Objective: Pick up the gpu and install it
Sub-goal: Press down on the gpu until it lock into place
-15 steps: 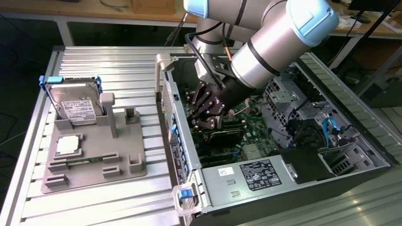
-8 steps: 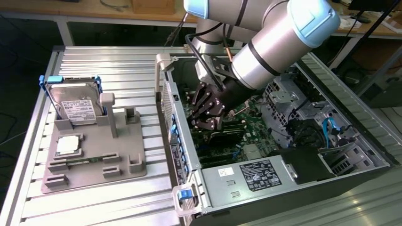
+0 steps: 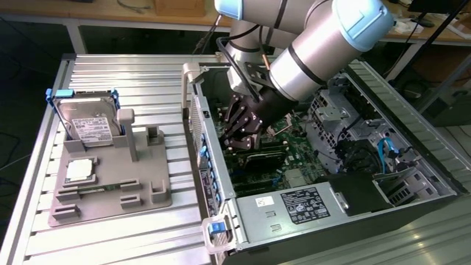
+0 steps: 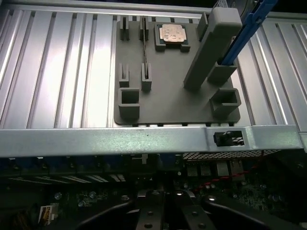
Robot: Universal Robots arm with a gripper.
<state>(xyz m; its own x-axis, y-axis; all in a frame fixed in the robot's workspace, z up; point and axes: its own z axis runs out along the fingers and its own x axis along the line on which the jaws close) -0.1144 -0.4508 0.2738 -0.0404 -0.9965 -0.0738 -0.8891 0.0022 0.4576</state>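
gripper inside computer case (motherboard below)

claw tips low inside the computer case; arm cut off at the exterior view's top edge.

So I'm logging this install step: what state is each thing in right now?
Computer case: lying on its side, side panel off.
Hand: lowered inside the case, over the board.
Gpu: dark card at the hand's tip, low on the board; seating cannot be told.
Hard drive: upright in the grey holder.
CPU chip: flat in its holder pocket.
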